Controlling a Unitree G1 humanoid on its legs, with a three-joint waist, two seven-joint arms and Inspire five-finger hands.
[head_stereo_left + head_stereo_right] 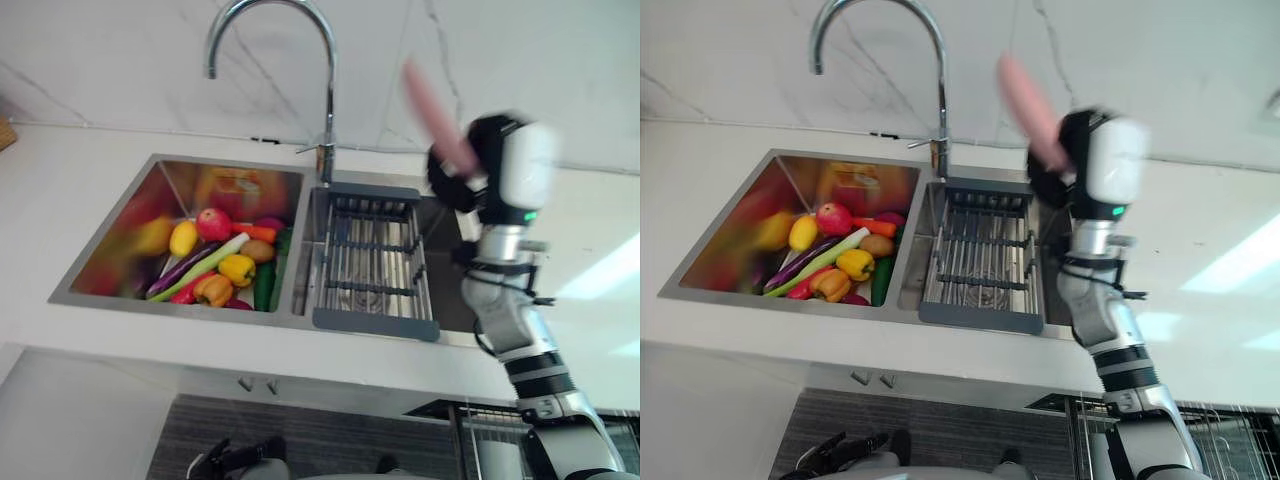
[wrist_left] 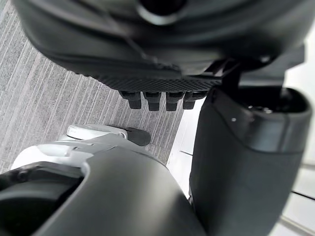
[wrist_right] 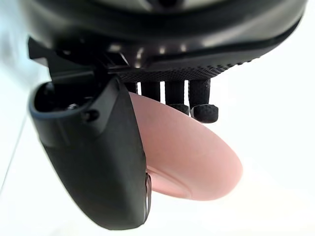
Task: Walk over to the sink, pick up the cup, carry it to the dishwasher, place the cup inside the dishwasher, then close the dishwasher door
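Right hand raised, thumb and fingers curled round the pink cup, which juts up tilted before the wall. Below the hand lie the sink edge and drain rack, with the faucet beside. Left hand hangs relaxed and empty above open floor.

Chrome faucet arching at top centre, marble wall behind; colourful vegetables heaped left of centre, red apple among them; grey drain rack at centre, white counter all round
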